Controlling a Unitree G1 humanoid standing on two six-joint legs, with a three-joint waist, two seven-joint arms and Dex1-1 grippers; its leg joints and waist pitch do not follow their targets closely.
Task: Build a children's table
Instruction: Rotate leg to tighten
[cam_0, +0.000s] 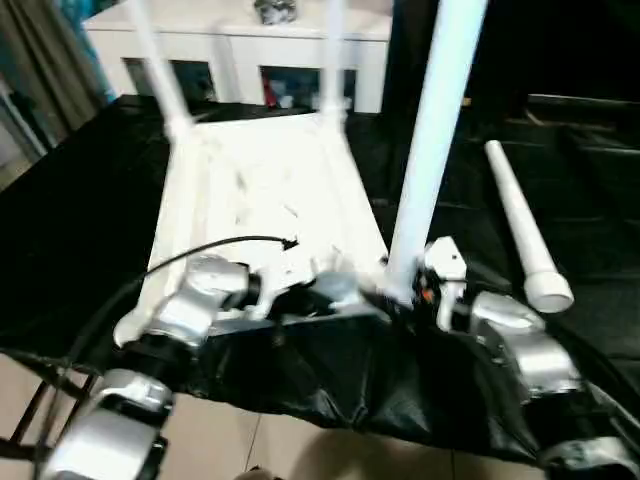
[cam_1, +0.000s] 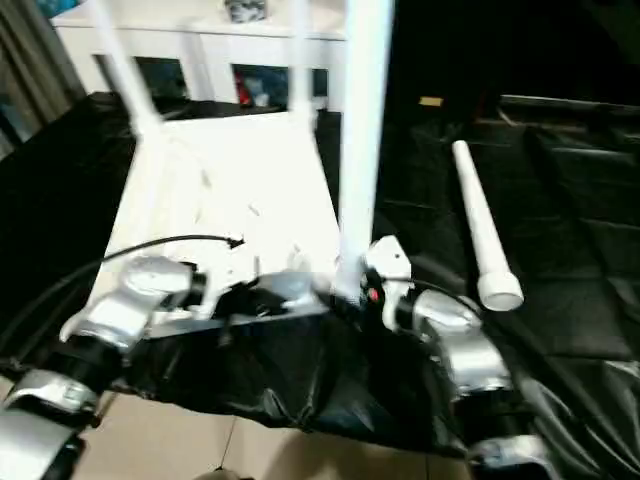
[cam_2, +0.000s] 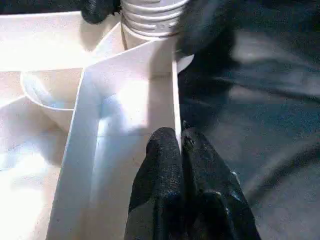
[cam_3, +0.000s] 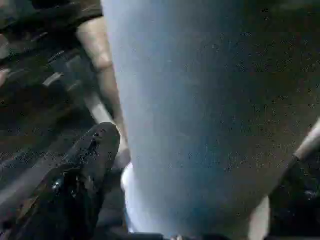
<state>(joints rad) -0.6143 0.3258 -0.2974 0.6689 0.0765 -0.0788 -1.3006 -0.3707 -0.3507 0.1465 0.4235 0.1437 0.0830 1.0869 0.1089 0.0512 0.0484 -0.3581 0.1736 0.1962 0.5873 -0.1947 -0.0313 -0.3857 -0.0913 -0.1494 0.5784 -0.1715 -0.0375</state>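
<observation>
A black cloth (cam_0: 80, 230) covers the work table. The white tabletop (cam_0: 265, 195) lies on it upside down, in the middle.

Three legs stand up from the corners. Two stand at the far corners: the far left leg (cam_0: 160, 75) and the far right leg (cam_0: 335, 60). The near right leg (cam_0: 430, 150) is in its socket. The near left corner looks empty, though the left arm hides part of it. The last leg (cam_0: 520, 225) lies flat on the cloth, off to the right and apart from the tabletop.

The right gripper (cam_3: 165, 165) is at the bottom of the near right leg. Its fingers (cam_3: 85, 170) are wide apart with the leg between them, and I cannot tell if they touch it. The left gripper (cam_2: 182, 150) is pinched shut on the thin near rim of the tabletop, close to that socket.

I think the third leg is being finished. Next, the right gripper should close on the near right leg again and keep turning it into its socket.
</observation>
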